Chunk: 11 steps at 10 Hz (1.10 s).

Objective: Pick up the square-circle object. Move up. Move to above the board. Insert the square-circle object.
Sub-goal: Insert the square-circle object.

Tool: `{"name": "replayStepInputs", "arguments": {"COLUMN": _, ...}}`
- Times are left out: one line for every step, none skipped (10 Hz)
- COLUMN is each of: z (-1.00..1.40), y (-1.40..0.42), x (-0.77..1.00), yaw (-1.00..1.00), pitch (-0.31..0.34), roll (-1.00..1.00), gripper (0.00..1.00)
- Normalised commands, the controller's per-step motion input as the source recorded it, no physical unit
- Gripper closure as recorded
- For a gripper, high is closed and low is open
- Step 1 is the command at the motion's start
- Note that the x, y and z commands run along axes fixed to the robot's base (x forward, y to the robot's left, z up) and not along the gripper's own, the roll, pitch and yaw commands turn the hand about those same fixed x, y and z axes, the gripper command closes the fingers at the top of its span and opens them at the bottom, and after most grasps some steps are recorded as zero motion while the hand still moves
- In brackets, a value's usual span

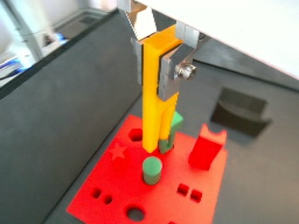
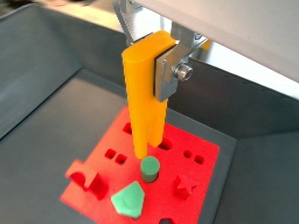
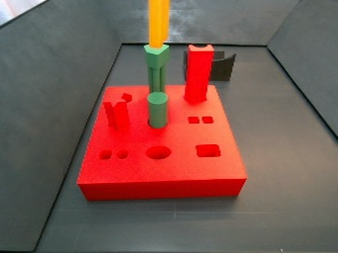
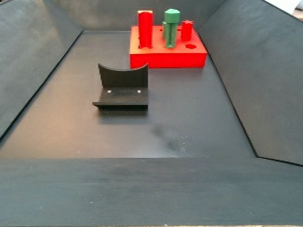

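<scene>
The gripper point(image 2: 163, 54), cut off at the frame's edge in both wrist views, clamps the tall orange-yellow square-circle object point(image 2: 145, 101) hanging upright over the board point(image 2: 193, 179).

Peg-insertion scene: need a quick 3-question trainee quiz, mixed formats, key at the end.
1. True or false: the gripper is shut on the square-circle object and holds it above the board.
2. In both wrist views, which colour are the pegs nearest below the held piece's tip? A) red B) green C) blue
3. Fill in: in a side view, the fixture stands on the dark floor, ____ the board.

Key
1. True; silver fingers clamp its top and its lower end hangs over the board.
2. B; the green pegs.
3. Apart from; bare floor shows between them.
</scene>
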Motion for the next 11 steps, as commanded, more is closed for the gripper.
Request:
{"name": "replayStepInputs", "arguments": {"z": -0.23, "y": -0.25, "x": 0.01, "yaw": -0.93, "pitch": -0.001, "roll": 0.0, "gripper": 1.0}}
{"name": "replayStepInputs", "arguments": {"z": -0.24, "y": -0.22, "x": 0.0, "yaw": -0.94, "pitch": -0.001, "roll": 0.0, "gripper": 1.0}}
{"name": "replayStepInputs", "arguments": {"z": -0.25, "y": -0.14, "x": 0.0, "yaw": -0.99, "pitch": 0.0, "roll": 0.0, "gripper": 1.0}}
{"name": "replayStepInputs", "arguments": {"z": -0.28, "y": 0.0, "x": 0.0, "yaw": -1.0, "pitch": 0.0, "roll": 0.0, "gripper": 1.0}}
{"name": "replayStepInputs", "arguments": {"z": -0.28, "y": 0.0, "x": 0.0, "yaw": -1.0, "pitch": 0.0, "roll": 0.0, "gripper": 1.0}}
{"name": "replayStepInputs", "arguments": {"z": -0.27, "y": 0.0, "x": 0.0, "yaw": -1.0, "pitch": 0.0, "roll": 0.0, "gripper": 1.0}}
{"name": "replayStepInputs", "arguments": {"z": -0.15, "y": -0.07, "x": 0.0, "yaw": -0.99, "pitch": 0.0, "roll": 0.02, "gripper": 1.0}}
{"name": "replayStepInputs", "arguments": {"z": -0.09, "y": -0.17, "x": -0.01, "yaw": -0.89, "pitch": 0.006, "roll": 0.03, "gripper": 1.0}}
{"name": "replayStepInputs", "arguments": {"z": -0.09, "y": -0.26, "x": -0.1, "yaw": -0.78, "pitch": 0.006, "roll": 0.04, "gripper": 1.0}}
{"name": "replayStepInputs", "arguments": {"z": -0.13, "y": -0.3, "x": -0.14, "yaw": -0.72, "pitch": 0.0, "roll": 0.02, "gripper": 1.0}}
{"name": "replayStepInputs", "arguments": {"z": -0.22, "y": -0.35, "x": -0.33, "yaw": -0.55, "pitch": 0.0, "roll": 0.0, "gripper": 1.0}}
